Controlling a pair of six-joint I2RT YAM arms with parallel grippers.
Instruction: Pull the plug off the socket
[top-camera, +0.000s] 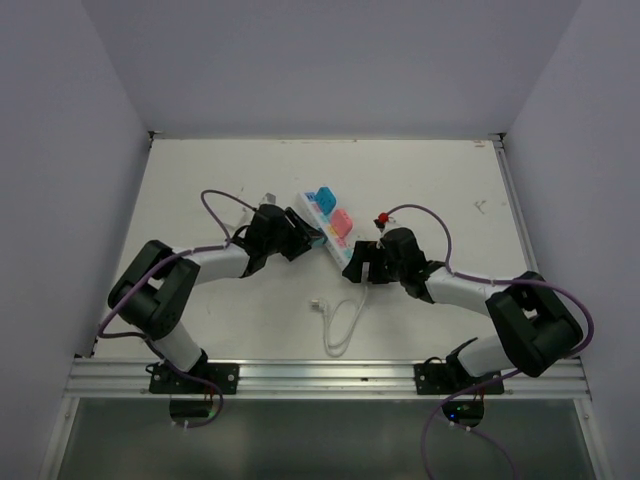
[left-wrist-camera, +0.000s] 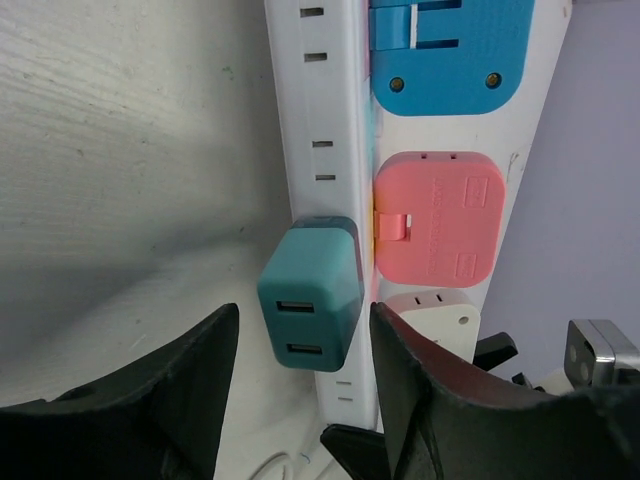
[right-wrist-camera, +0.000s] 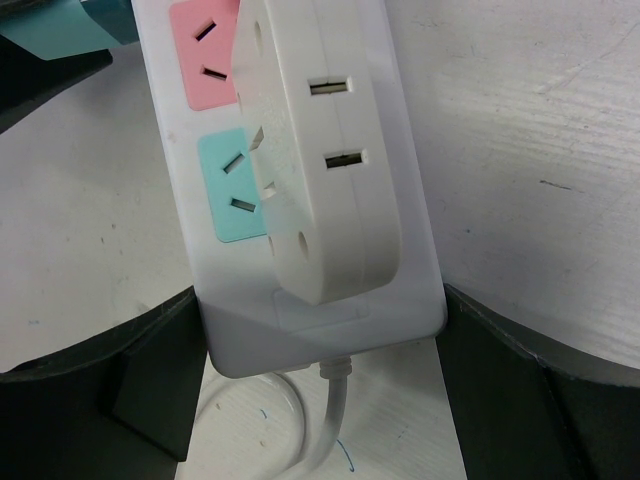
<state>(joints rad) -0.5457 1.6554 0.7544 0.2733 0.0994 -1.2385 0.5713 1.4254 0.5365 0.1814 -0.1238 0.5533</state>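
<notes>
1 teal plug (left-wrist-camera: 310, 290) in socket (left-wrist-camera: 318, 110), left gripper (left-wrist-camera: 303, 315) astride

Both arms rise from their bases at the near edge, fold at the elbows and stretch low over the surface (top-camera: 430, 180), forearms converging toward its middle; the left pincer (top-camera: 300, 240) points right and away, the right pincer (top-camera: 358, 262) points left and away, their tips near each other but apart; the left pincer's fingers (left-wrist-camera: 150, 390) stand spread, a wide gap between them; the right pincer's fingers (right-wrist-camera: 100, 370) press against both long sides of the socket (right-wrist-camera: 240, 340) at its cord end.
</notes>
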